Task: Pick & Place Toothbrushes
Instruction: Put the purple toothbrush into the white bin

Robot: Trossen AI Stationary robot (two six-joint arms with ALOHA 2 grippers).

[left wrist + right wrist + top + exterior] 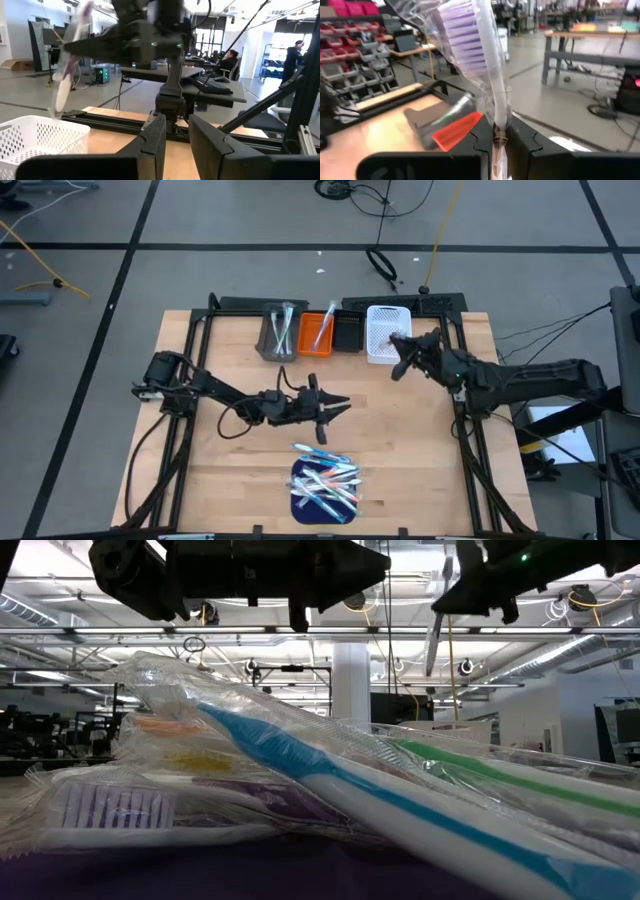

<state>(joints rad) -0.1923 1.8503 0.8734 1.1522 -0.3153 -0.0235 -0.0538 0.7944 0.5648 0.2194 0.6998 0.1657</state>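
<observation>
We see right hand (pixel 499 137) clamped on a purple-bristled toothbrush (pixel 470 50) over white bin (pixel 384 330); left hand (pixel 335 408) slightly apart, empty, above tabletop (pixel 400 440).

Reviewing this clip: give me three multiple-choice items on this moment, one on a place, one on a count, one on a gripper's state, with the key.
1. Where does the pile of wrapped toothbrushes lie?
A. on the dark blue mat at the table's near edge
B. in the white bin
C. on the floor

2. How many bins stand in the row at the table's far edge?
A. two
B. four
C. six

3. What is the right gripper doing?
A. standing open and empty
B. shut on a wrapped toothbrush with purple bristles
C. resting inside the black bin

Key: 1 A, the high view shows the pile on the mat. 2 B, grey, orange, black and white bins. 3 B, the right wrist view shows the handle pinched between its fingers.
</observation>
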